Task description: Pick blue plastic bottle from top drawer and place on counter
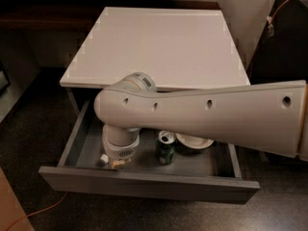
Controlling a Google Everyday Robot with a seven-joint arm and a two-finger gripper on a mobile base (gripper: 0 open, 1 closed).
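Observation:
The top drawer (144, 185) of the grey cabinet is pulled open. My big white arm reaches across it from the right. The wrist points down into the drawer's left part, and the gripper (117, 163) sits low inside, just behind the drawer front. A small white piece (103, 158) shows beside the gripper; it may be the cap of the blue plastic bottle. The rest of the bottle is hidden under the wrist. The white counter (159, 42) lies behind the arm with nothing on it.
A green soda can (166, 149) stands upright in the middle of the drawer, with a white bowl (195, 141) to its right. A dark wooden shelf (43, 6) runs along the back left. An orange cable (36, 213) lies on the dark floor at the front left.

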